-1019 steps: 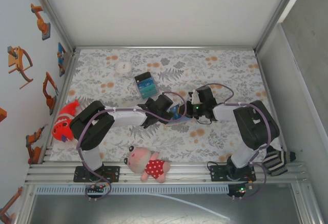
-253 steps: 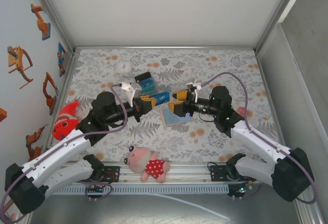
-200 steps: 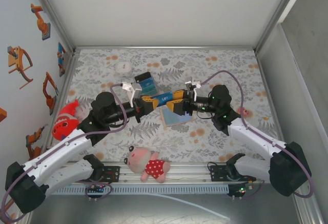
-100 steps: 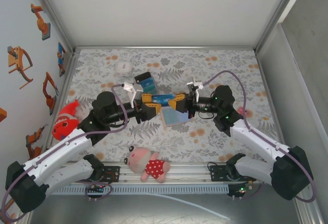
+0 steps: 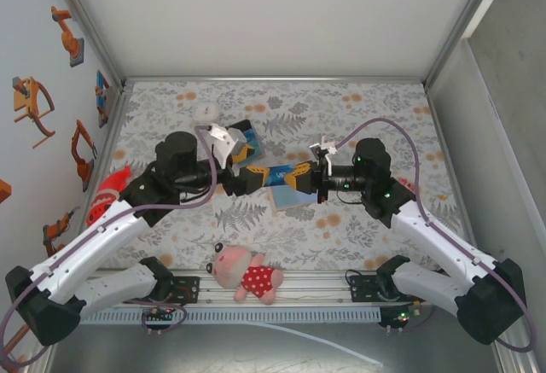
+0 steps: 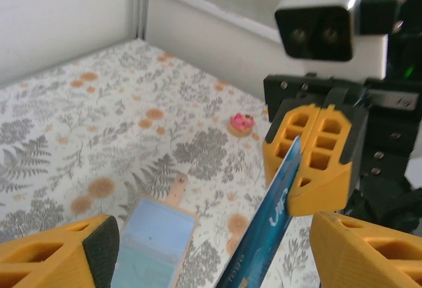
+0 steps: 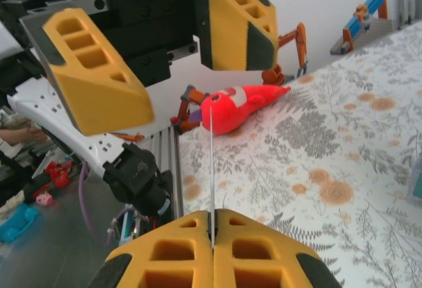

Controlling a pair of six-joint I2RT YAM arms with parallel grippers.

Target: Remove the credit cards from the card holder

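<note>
since half a second ago the left arm's wrist has swung up toward the striped block (image 5: 245, 141), and the left gripper (image 5: 247, 177) has let go. its jaws now stand wide on either side of the blue credit card (image 5: 278, 172), touching neither face. in the right wrist view both left fingers (image 7: 92, 70) sit well off the card's thin edge (image 7: 211, 169).

the right gripper (image 5: 300, 177) has the card alone. it is clamped on the card's far end and holds it up off the table, edge-on, as the left wrist view shows (image 6: 293, 182). so the hand-over from left to right looks finished, and this one card is out.

the card holder (image 5: 290, 196) lies open and flat on the floral cloth, just below the two grippers and touching neither. its blue-grey inner face is up and its tan snap tab (image 6: 177, 189) points away from the left camera. whether another card sits in its pockets i cannot tell.

the next move, as i judge it, is for the left gripper to close on the card again. then the right gripper should open and leave the card to the left one. the grip is only on one end, so a bump could pivot the card out.
</note>
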